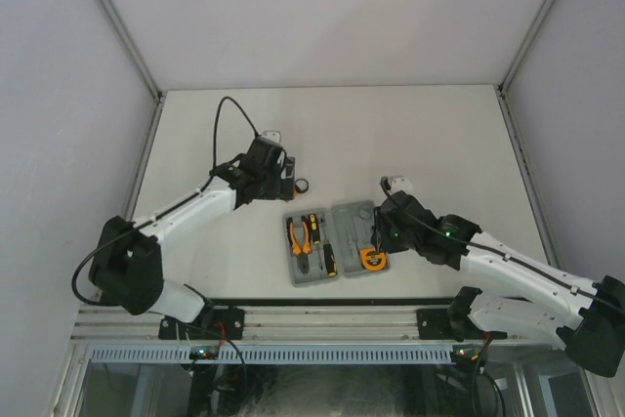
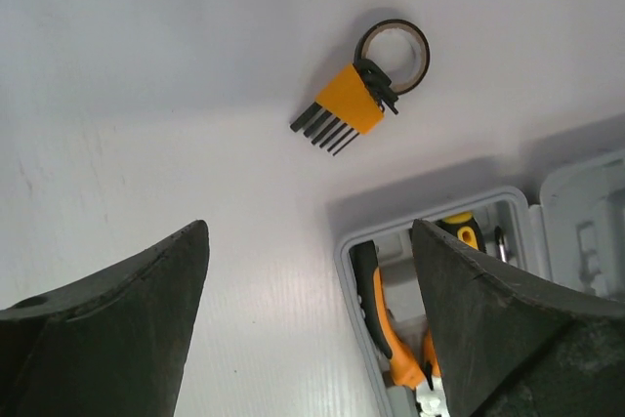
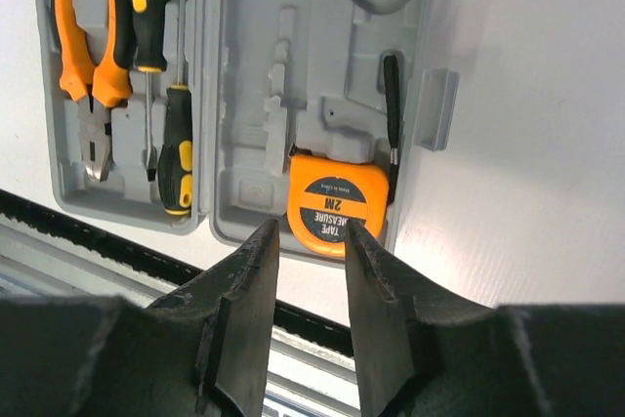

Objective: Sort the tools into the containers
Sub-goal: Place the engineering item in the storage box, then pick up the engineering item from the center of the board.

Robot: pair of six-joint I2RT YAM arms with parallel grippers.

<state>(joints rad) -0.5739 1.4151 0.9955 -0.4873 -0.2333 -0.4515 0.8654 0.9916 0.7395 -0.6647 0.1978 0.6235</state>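
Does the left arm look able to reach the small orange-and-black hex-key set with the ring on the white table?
Probably yes: the orange-and-black hex-key set lies alone on the white table just ahead of the open left end effector, apart from the grey plastic case.

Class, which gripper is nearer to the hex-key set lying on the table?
Left. The left gripper, open, hovers just short of the hex-key set; the right gripper sits across the grey case, at the tape measure.
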